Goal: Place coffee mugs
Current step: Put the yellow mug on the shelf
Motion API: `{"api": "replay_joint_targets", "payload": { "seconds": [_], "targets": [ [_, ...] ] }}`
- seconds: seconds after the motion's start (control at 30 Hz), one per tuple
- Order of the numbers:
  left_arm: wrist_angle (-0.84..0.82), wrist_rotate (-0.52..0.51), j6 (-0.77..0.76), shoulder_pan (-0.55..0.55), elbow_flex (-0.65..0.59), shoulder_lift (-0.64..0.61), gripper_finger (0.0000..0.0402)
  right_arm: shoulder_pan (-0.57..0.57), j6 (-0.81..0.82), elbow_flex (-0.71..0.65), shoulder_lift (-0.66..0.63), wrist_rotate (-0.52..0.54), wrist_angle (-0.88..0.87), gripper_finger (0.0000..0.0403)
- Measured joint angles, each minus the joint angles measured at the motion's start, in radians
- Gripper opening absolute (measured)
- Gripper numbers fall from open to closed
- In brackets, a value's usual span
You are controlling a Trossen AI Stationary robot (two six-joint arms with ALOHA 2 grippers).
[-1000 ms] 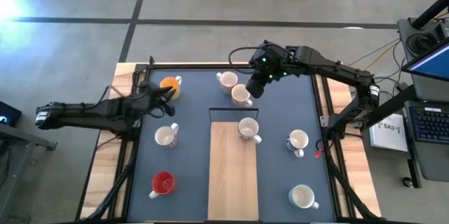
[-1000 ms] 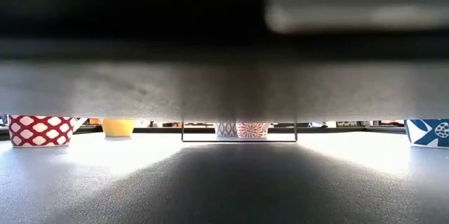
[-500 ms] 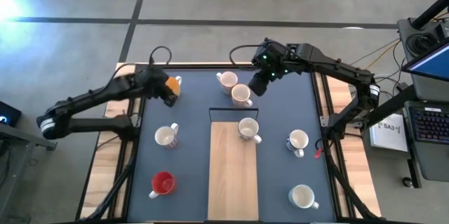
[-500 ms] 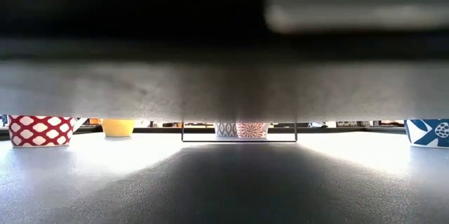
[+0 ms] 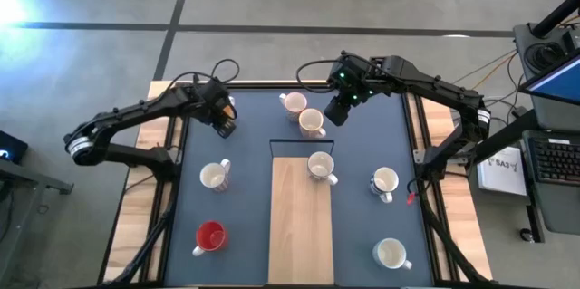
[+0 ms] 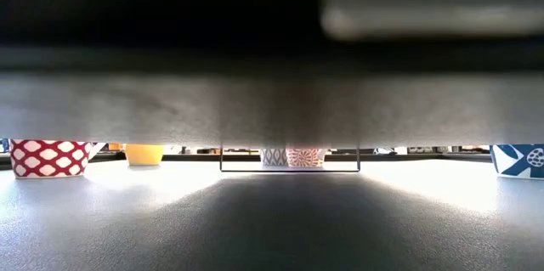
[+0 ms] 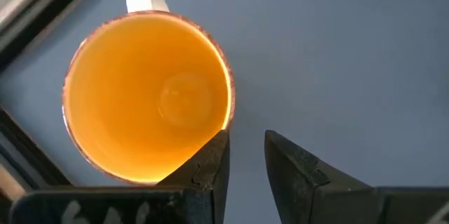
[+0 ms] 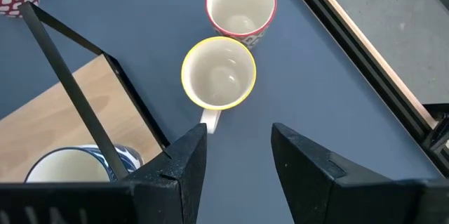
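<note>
We are working over a table [image 5: 362, 235] covered by a dark mat, with a wooden board [image 5: 302, 226] lying down its middle.

Our left hand [image 5: 224, 119] is hovering at the far left, directly above the orange mug [image 7: 147, 97]. In the left wrist view its fingers [image 7: 210, 171] are parted only a little, with one fingertip over the mug's rim and the other outside it; nothing is pinched between them. The mug is standing upright on the mat, its white handle pointing away from the hand.

Our right hand [image 5: 337, 108] is hanging at the far centre, partly open and gripping nothing. Just beside it are two mugs side by side: a yellow-rimmed mug [image 8: 219, 73], nearer to the hand, and a pink-rimmed mug [image 8: 240, 3] farther off.

The other mugs are standing upright around the table: a white mug [image 5: 320, 166] on the far end of the board, a left white mug [image 5: 213, 176], a red mug [image 5: 210, 236] at near left, a right white mug [image 5: 385, 181], and a near-right mug [image 5: 391, 253].
</note>
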Motion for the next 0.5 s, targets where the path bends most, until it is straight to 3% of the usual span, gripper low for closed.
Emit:
{"api": "replay_joint_targets", "payload": {
  "seconds": [0.5],
  "targets": [
    [-0.025,-0.059,0.027,0.002,0.098,0.054,0.0074,0.000,0.000,-0.001,0.000,0.000,-0.002,0.0151]
  ]
}}
